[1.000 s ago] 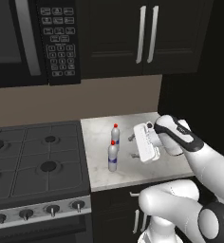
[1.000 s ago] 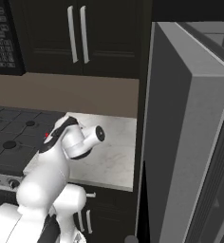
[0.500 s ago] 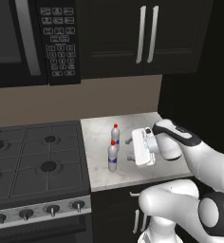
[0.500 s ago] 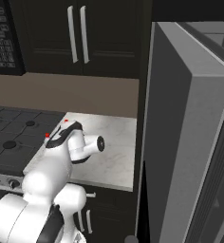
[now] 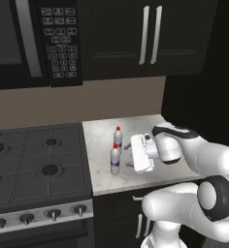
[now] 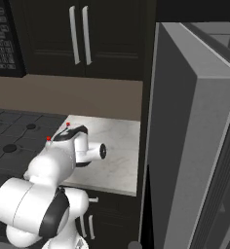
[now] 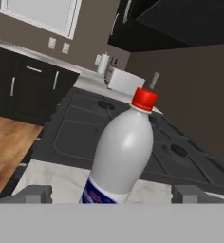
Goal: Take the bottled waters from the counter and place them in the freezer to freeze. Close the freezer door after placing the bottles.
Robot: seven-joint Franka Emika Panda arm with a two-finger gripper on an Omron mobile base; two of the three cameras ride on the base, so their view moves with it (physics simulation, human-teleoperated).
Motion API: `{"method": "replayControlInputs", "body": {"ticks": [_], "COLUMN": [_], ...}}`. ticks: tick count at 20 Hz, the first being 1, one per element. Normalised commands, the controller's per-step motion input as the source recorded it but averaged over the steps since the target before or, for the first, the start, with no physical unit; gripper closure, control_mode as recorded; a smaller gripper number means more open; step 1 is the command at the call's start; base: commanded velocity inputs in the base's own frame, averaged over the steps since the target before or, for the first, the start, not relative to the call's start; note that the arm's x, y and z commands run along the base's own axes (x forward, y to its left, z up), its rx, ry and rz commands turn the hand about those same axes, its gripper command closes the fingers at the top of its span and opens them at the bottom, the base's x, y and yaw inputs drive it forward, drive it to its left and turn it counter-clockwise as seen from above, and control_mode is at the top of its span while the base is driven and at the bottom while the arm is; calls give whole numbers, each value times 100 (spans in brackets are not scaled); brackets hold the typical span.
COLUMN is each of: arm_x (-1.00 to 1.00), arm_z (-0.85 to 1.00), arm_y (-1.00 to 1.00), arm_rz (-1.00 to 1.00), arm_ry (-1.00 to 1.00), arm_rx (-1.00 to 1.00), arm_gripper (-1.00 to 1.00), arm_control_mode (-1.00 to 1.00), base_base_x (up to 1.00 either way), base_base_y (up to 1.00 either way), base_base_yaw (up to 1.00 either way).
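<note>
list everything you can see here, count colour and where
bottled waters: two, light grey with red caps and blue bands, upright on the counter's left part
counter: one, white-grey marble, right of the stovetop
stovetop: one, black, left of the counter
microwave: one, black, above the stovetop
upper cabinets: dark, silver handles, above the counter
fridge: one, grey, right of the counter
gripper: one, white, open, facing the nearer bottle, not touching

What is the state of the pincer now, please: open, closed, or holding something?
Pincer: open and holding nothing; its fingertips are still short of the near bottled water.
</note>
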Motion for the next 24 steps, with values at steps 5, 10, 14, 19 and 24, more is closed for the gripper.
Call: {"method": "replayControlInputs", "body": {"ticks": [5,10,14,19,24], "arm_x": [0,0,0,0,1], "arm_z": [0,0,0,0,0], "arm_y": [7,15,17,8,6], "arm_rz": [0,0,0,0,0], "arm_ry": [0,0,0,0,0], "arm_rx": [1,0,0,0,0], "arm_gripper": [-100,-100,-100,-100,-100], "arm_control_mode": [-100,-100,-100,-100,-100], "base_base_x": [0,0,0,0,0], "base_base_y": [0,0,0,0,0], "base_base_yaw": [0,0,0,0,0]}}
